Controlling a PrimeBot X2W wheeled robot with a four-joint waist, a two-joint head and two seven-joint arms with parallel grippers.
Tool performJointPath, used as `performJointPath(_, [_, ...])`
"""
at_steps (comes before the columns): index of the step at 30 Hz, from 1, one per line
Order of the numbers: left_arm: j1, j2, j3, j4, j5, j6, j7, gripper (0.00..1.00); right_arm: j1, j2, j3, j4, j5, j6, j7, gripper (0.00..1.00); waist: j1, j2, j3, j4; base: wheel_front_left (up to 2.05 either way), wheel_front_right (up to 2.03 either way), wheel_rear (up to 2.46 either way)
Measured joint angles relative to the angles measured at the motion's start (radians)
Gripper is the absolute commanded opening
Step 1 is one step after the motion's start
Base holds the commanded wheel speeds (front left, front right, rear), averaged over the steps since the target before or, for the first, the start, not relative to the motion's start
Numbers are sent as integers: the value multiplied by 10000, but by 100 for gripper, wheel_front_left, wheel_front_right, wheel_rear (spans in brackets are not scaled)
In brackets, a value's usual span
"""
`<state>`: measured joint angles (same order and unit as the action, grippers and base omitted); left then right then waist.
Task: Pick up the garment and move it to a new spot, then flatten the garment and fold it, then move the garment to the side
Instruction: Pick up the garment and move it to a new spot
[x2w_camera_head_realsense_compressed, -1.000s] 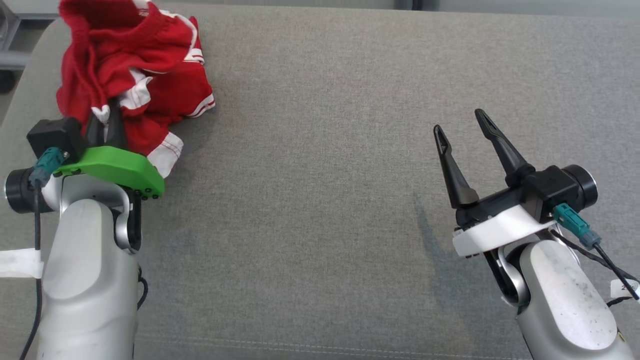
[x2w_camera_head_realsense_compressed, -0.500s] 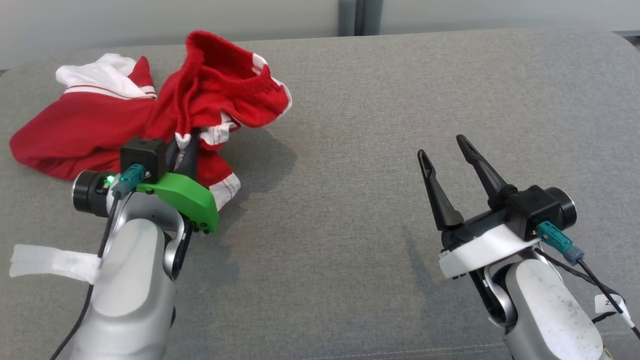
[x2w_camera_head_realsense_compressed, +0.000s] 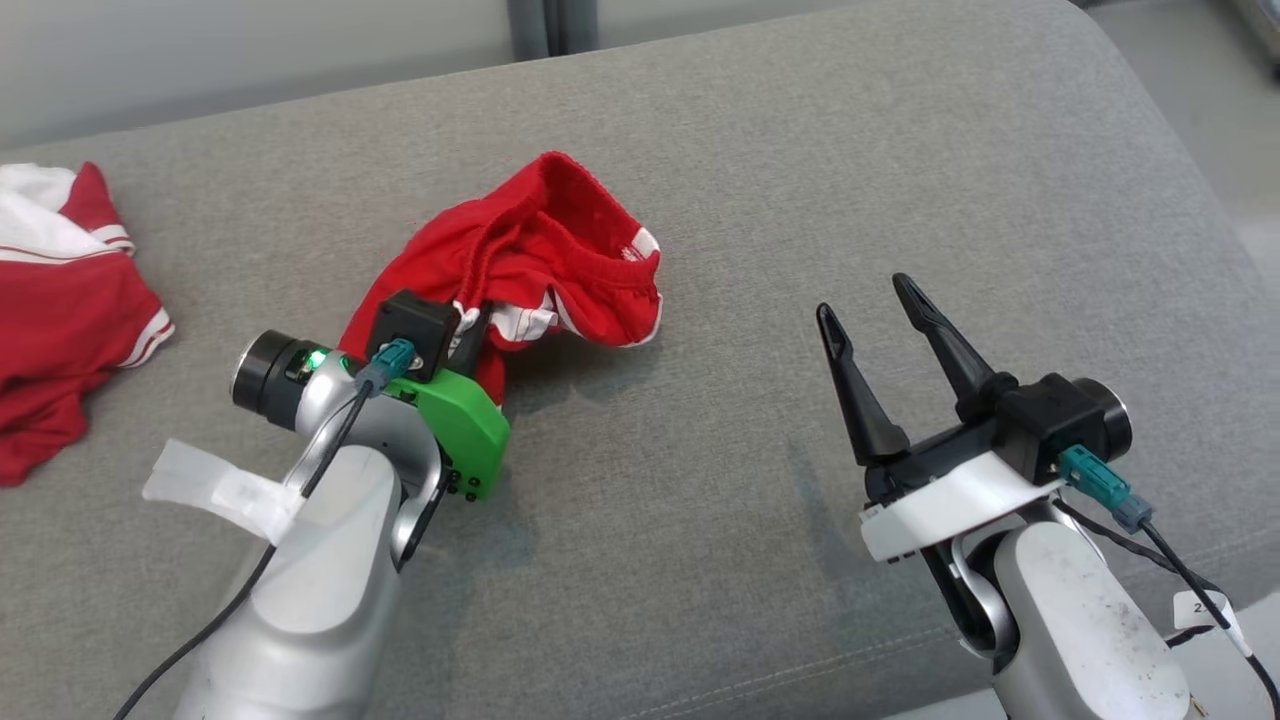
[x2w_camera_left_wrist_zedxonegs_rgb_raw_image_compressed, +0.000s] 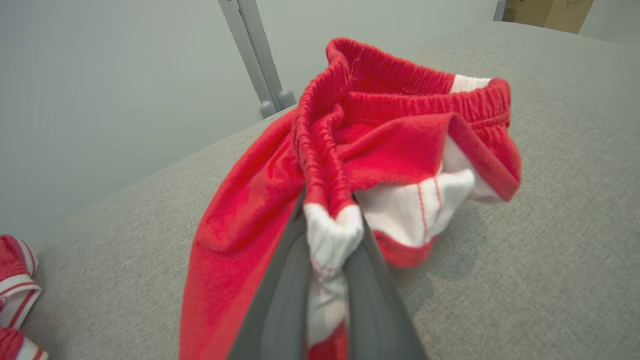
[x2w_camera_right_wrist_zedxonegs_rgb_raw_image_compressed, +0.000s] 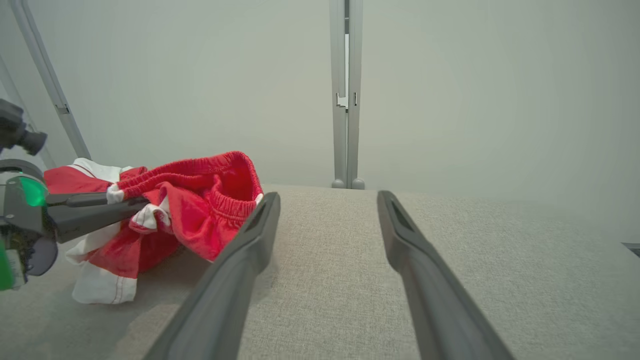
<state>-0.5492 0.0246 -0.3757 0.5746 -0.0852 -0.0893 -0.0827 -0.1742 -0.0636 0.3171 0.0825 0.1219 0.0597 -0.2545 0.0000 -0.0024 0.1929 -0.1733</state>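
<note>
**Desk:** Nearest the lens, what are the two tools doing?

**Photographer:** The right tool (x2w_camera_head_realsense_compressed: 862, 300) hovers over the bare grey cushion (x2w_camera_head_realsense_compressed: 760, 560), fingers spread apart and holding nothing. The left tool (x2w_camera_head_realsense_compressed: 470, 335) is clamped together on a white-trimmed fold of the red garment (x2w_camera_head_realsense_compressed: 560, 260).

**Desk:** And the garment itself?

**Photographer:** It sits just beyond the left tool, near the middle of the cushion. It is bunched, with its elastic waistband gaping upward, and its far side appears to rest on the cushion. A second red-and-white piece (x2w_camera_head_realsense_compressed: 60, 300) lies well apart at the left edge.

**Desk:** What does the move call for?

**Photographer:** The pinch takes in only a small wad of the waistband, so a slow, level carry looks wise, since a jerk could pull the cloth free. The open stretch between the two tools seems the best landing spot. From there the idle right tool could reach the opposite edge for flattening. Lowering the cloth until it lies slack before letting go should stop it from heaping up again.

**Desk:** Background?

**Photographer:** A pale wall (x2w_camera_head_realsense_compressed: 250, 60) and a grey upright post (x2w_camera_head_realsense_compressed: 545, 25) stand behind the cushion.
</note>
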Motion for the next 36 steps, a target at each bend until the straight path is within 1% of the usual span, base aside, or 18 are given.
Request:
performJointPath(6, [-104,13,-529,-10,-128,0,-10,0,-32,27,318,104,79,33,0,100,0,0,248,-789,0,0,0])
performJointPath(7, [-104,17,-627,-10,-213,0,-42,18,-35,33,362,134,107,33,0,100,0,0,287,-923,0,0,0])
performJointPath(8, [-104,23,-784,-10,-307,0,-61,56,-38,36,370,161,109,33,0,100,0,0,322,-1051,0,0,0])
performJointPath(9, [-101,27,-928,-2,-408,-31,-65,100,-39,36,353,176,109,31,0,100,0,0,355,-1171,0,0,0])
performJointPath(13, [-100,33,-1551,-148,-1039,-90,-383,100,-40,25,100,182,113,0,0,100,0,0,470,-1512,0,0,0])
performJointPath(16, [-100,27,-1808,-337,-1312,-94,-579,100,-40,29,52,186,113,0,0,100,0,0,511,-1526,0,0,0])
performJointPath(21, [-99,54,-2132,-631,-1902,-107,-924,100,-40,33,31,236,111,2,0,100,0,0,457,-1299,0,0,0])
performJointPath(24, [-45,58,-2261,-803,-2209,-69,-1168,100,-37,13,48,433,105,36,0,100,0,0,325,-957,0,0,0])
performJointPath(27, [141,69,-2249,-1014,-2489,132,-1302,100,-37,-71,198,610,50,165,0,100,0,0,221,-646,0,0,0])
performJointPath(31, [571,81,-2019,-1114,-2690,566,-1396,100,-71,-309,596,972,-117,370,0,100,0,0,78,-178,0,0,0])
performJointPath(36, [1158,92,-1728,-1338,-2961,1041,-1513,100,-377,-608,1057,1645,-343,477,0,100,0,0,-100,451,0,0,0])
